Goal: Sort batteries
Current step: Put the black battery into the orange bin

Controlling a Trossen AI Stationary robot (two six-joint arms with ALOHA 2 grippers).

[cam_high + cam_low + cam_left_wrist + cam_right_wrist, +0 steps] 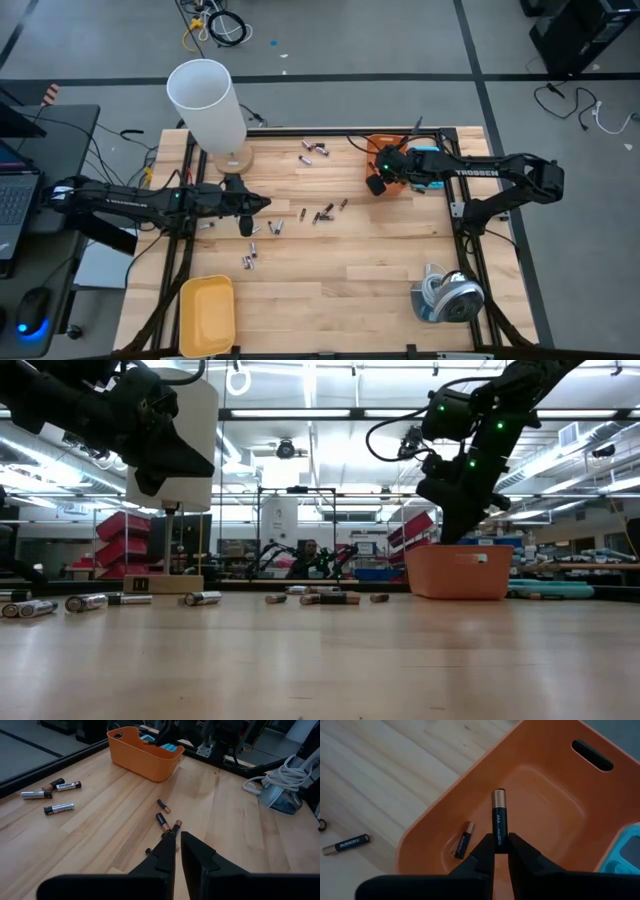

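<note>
- Right gripper (499, 851) jaws clamped on a black AAA battery (499, 820), above the orange bin (435, 835) holding 1 cell.
- Left gripper (177, 842) jaws nearly together, empty, over scattered batteries (162, 820).
- Best release low, well inside the rim.

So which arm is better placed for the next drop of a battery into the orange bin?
The right. Its fingers grip a black battery above the orange bin, where another battery lies. The left gripper carries nothing visible and hovers over loose batteries mid-table, far from the bin.
</note>
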